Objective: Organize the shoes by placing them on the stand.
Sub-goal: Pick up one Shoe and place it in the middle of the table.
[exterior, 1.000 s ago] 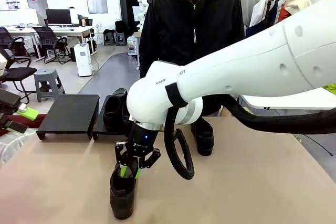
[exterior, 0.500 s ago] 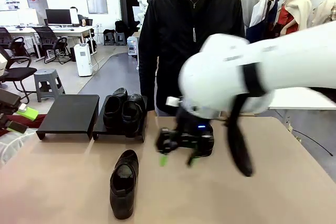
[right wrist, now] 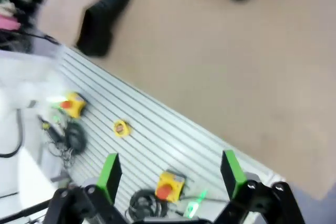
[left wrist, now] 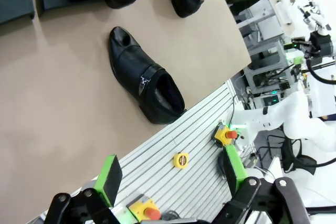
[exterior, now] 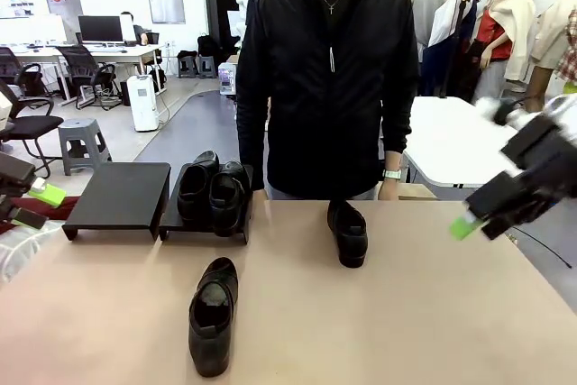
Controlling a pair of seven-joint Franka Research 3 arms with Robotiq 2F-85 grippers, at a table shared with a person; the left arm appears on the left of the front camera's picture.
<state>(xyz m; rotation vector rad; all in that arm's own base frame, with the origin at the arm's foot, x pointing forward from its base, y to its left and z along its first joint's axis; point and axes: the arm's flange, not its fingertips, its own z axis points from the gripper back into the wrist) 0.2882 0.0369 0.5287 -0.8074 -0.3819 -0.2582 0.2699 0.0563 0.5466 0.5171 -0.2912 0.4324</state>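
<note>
Right pincer (right wrist: pixel 170 174): fingers spread wide, nothing between them. From the front it (exterior: pixel 478 223) hangs blurred, off the table (exterior: pixel 406 331) at 3 o'clock, well clear of every shoe.

Left pincer (left wrist: pixel 170 174): also apart and empty, looking down over the table's near edge.

Count of shoes, front view:
- Stand sits at 10 o'clock on the table, two platforms side by side.
- Right platform (exterior: pixel 171 215) carries a pair: first stand shoe (exterior: pixel 196 188) and second stand shoe (exterior: pixel 227 197), touching or nearly so.
- Left platform (exterior: pixel 117 194) is bare on top.
- Near shoe (exterior: pixel 212 315) lies on the tabletop at 7 o'clock, upright on its sole, its length running along the 6-to-12 line. My left wrist camera sees it too, with a small metal trim across the vamp.
- Far shoe (exterior: pixel 347 233) sits on the tabletop at 1 o'clock, just in front of the person (exterior: pixel 329 78) standing at 12.

Reckoning: half done. Two shoes are placed and two are loose on the table. The bare platform looks wide enough for both. Neither pincer is close to a shoe, so a fresh reach is needed; the near shoe seems the handier one.
</note>
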